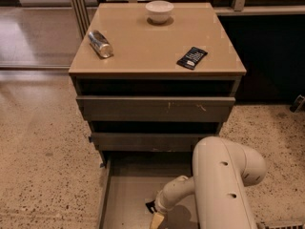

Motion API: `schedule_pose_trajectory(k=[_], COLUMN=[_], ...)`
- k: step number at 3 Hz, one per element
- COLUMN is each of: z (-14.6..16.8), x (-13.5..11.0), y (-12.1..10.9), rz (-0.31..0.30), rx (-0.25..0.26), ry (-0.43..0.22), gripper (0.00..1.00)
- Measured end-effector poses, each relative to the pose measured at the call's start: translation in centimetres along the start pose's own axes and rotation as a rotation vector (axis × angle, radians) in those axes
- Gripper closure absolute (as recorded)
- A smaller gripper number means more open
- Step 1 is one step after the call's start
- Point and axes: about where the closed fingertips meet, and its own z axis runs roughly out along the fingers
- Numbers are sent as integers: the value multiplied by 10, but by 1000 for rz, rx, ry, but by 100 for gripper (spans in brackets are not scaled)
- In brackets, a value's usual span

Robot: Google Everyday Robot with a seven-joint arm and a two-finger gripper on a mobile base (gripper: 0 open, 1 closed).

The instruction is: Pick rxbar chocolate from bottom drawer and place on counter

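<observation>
Where the pale arm bends down at the near edge of the view, the gripper sits low inside the bottom drawer, close over its grey floor and nearer the front than the back. Whether it is open, closed or gripping anything cannot be told. A tan tip at its lower end points down and runs out of the bottom of the view. Touching the gripper's upper edge, on the side toward the drawer's bare floor, is a small black shape. Whether this is the rxbar or a part of the gripper cannot be told, and no rxbar shows clearly anywhere else in the drawer. The drawer is pulled well out, and its smooth grey inside is bare between the gripper and the side wall. The bulky arm covers the other side of it.

Above it the middle drawer and the top drawer show plain grey-brown fronts, each with a dark gap over it. The glossy tan counter caps the cabinet. On it a dark bar with white print lies flat and slanted near the front corner above the arm. A white bowl stands upright at the back edge, and a silver can lies on its side near the far side edge. All three are well apart. Speckled floor surrounds the cabinet.
</observation>
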Motion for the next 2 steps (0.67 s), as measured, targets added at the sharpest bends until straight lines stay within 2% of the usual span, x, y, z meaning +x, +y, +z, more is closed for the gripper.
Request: schedule_pose_trajectory(k=[1, 2], z=[0, 15], x=[0, -8], y=[0, -7], rz=[0, -56], rx=[0, -23], ry=[0, -34], gripper=[0, 0])
